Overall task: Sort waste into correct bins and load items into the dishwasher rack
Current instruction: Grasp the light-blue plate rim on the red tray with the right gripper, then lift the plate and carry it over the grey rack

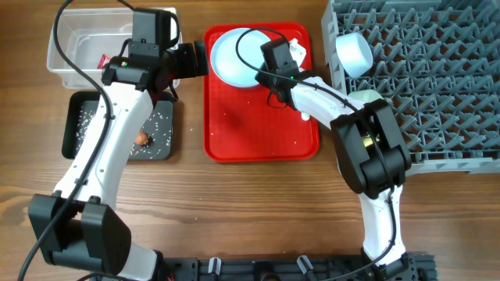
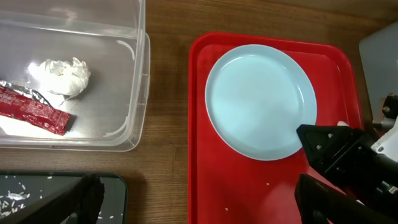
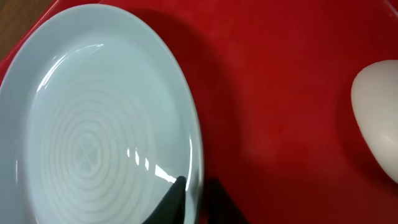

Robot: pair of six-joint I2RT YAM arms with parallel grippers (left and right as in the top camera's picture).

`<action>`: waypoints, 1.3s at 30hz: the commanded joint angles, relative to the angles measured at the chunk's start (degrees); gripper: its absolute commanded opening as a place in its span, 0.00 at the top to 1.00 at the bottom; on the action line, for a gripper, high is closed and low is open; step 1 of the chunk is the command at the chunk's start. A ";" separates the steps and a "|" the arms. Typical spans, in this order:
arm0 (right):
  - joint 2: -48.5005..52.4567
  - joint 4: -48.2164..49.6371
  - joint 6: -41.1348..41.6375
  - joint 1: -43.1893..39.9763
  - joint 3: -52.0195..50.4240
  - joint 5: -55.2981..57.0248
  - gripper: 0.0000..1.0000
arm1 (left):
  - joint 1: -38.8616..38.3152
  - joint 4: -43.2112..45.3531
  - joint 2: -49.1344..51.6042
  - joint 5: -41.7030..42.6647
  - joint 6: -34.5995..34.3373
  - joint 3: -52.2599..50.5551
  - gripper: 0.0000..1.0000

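The pale blue plate (image 1: 234, 53) (image 2: 261, 93) (image 3: 93, 137) lies at the back of the red serving tray (image 1: 242, 133). My right gripper (image 1: 264, 72) (image 3: 196, 186) is shut on the plate's right rim, one dark finger on top and one outside the edge. My left gripper (image 1: 194, 59) (image 2: 199, 202) hangs open over the gap between the clear tub and the red tray, holding nothing. The clear tub (image 1: 74, 43) holds a red wrapper (image 2: 34, 112) and a white tissue ball (image 2: 62, 76). Rice grains and a brown lump (image 1: 142, 138) lie in the black tray.
The grey dishwasher rack (image 1: 437, 78) fills the right side, with a pale blue bowl (image 1: 353, 53) at its left edge. A white spoon (image 3: 376, 124) lies on the red tray to the right of the plate. A few rice grains dot the red tray.
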 commanded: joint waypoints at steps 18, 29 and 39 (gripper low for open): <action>-11.93 -6.23 -17.66 -0.98 1.05 7.32 0.96 | 0.00 0.02 -0.48 -0.76 0.31 0.79 0.00; -30.73 -10.38 -43.95 -1.01 1.03 39.71 0.96 | 0.00 0.00 -0.46 -0.76 0.33 0.79 0.00; -34.82 -10.80 -65.46 -8.79 0.85 51.36 0.96 | 0.00 0.02 -0.48 -0.76 0.33 0.79 0.00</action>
